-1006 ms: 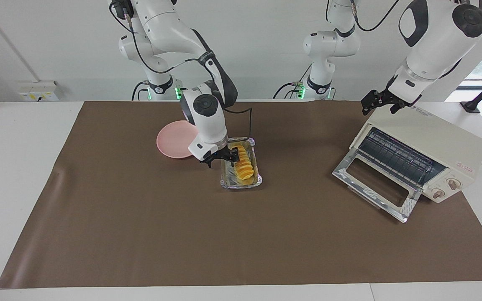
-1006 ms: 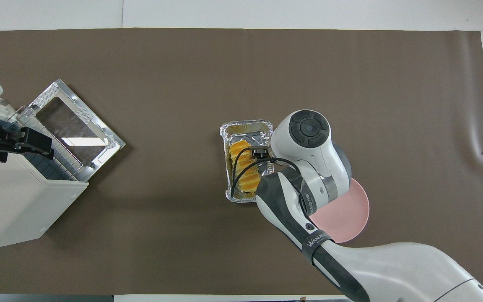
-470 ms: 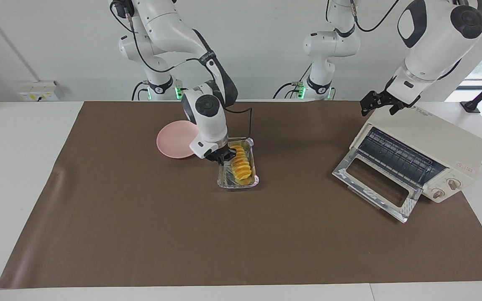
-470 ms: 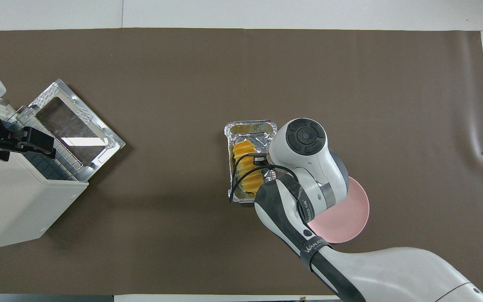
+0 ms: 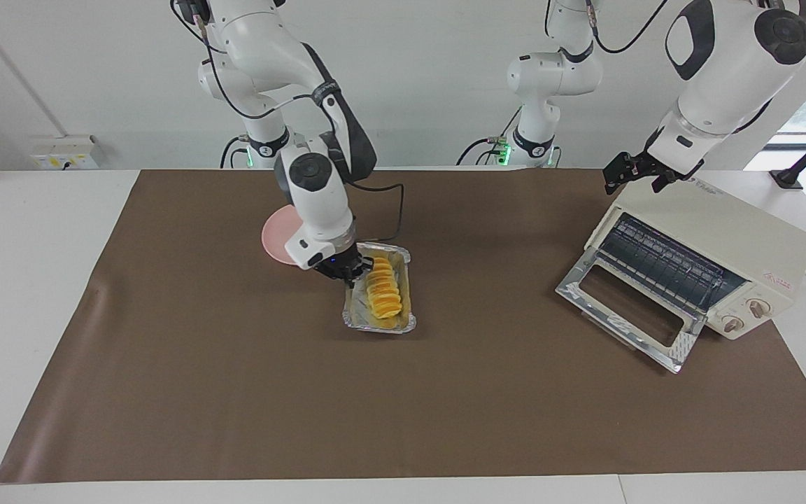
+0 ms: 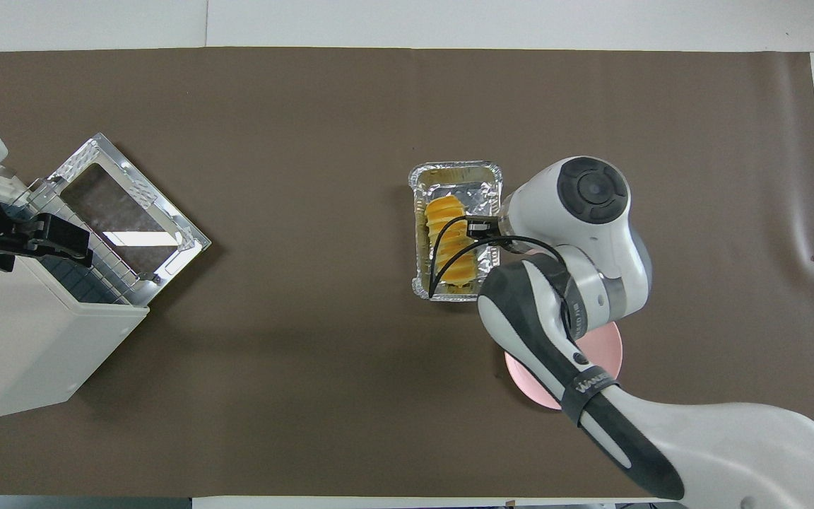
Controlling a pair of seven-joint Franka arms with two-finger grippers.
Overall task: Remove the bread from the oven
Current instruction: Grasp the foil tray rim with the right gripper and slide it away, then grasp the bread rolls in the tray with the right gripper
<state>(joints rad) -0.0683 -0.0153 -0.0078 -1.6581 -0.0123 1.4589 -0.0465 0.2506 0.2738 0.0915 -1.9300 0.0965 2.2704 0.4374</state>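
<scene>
The bread is a ridged golden-orange loaf lying in a crinkled foil tray on the brown mat, mid-table. It also shows in the overhead view, in the foil tray. My right gripper is shut on the tray's long side rim nearest the pink plate; in the overhead view the right gripper is mostly hidden under the wrist. The cream-white oven stands at the left arm's end, its glass door dropped open and its rack bare. My left gripper is open, over the oven's top edge.
A round pink plate lies on the mat beside the tray, nearer to the robots, partly hidden by the right arm; it also shows in the overhead view. The brown mat covers most of the white table.
My right gripper has dragged the foil tray with the bread toward the right arm's end of the table and a little farther from the robots. The left arm has not moved.
</scene>
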